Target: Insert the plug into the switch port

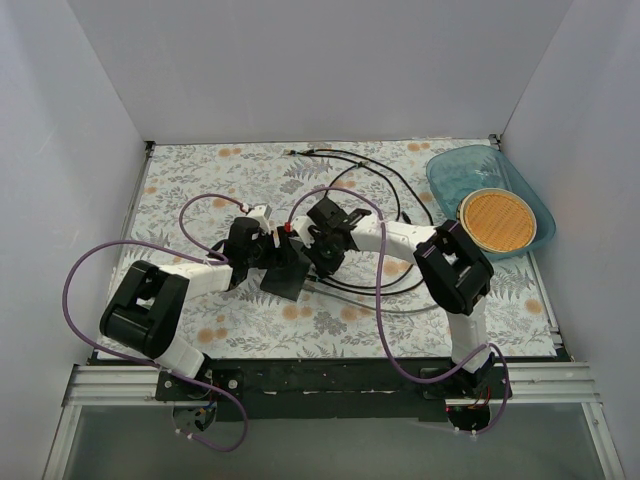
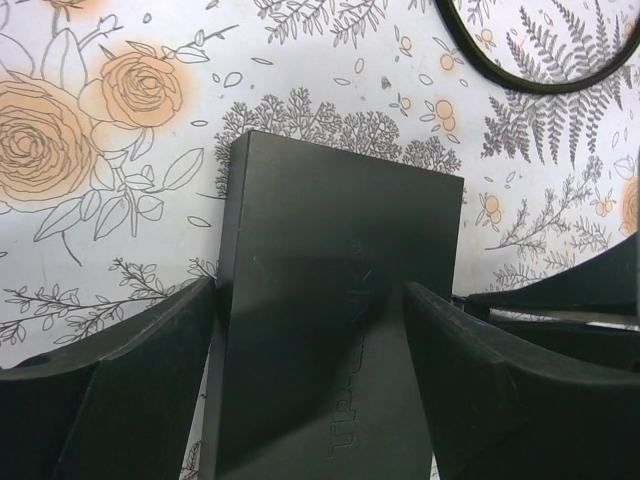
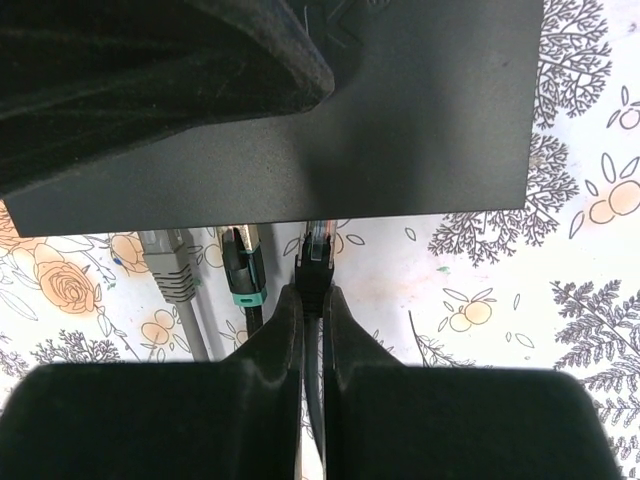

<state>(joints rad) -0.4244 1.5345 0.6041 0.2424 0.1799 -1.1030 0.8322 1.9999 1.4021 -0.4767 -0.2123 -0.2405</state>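
The switch is a flat black box on the flowered mat, also seen in the top view and the right wrist view. My left gripper is open around the switch, one finger by each long side. My right gripper is shut on the black boot of the plug. The plug's clear tip meets the switch's socket edge; how deep it sits is hidden. In the top view the left gripper and right gripper face each other over the switch.
A grey plug and a black-and-teal plug sit at sockets left of mine. Black cables loop behind the grippers. A blue tray holding a round woven disc stands at the back right.
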